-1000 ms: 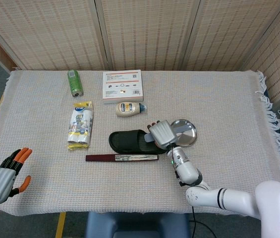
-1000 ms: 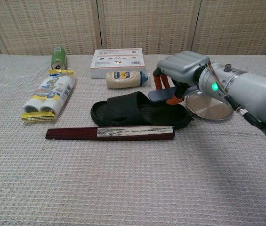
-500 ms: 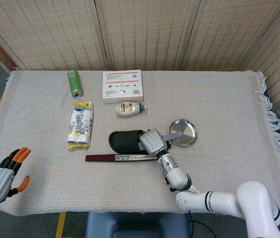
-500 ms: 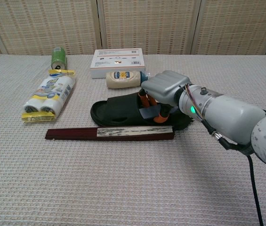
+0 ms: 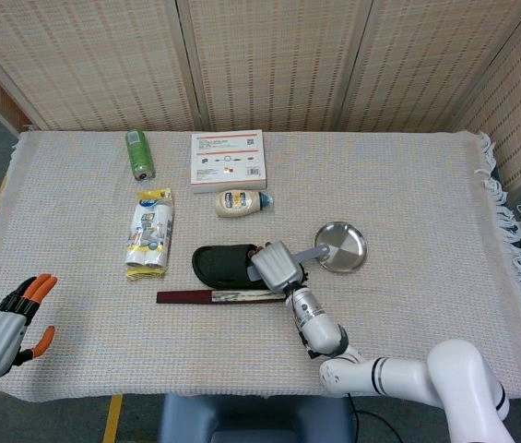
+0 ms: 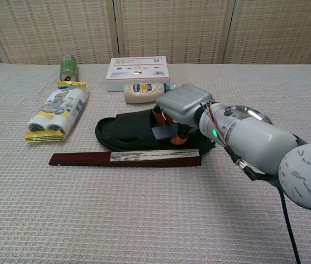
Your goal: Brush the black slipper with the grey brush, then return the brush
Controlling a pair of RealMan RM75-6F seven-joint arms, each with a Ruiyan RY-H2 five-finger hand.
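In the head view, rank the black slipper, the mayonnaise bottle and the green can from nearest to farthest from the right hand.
1. Black slipper: directly under and left of the right hand.
2. Mayonnaise bottle: behind the hand, slightly left.
3. Green can: far back-left corner.

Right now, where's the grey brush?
The right hand holds the grey brush on the black slipper, mid-table, just behind the long dark strip.

Bright, even light; sharp; faint shadows
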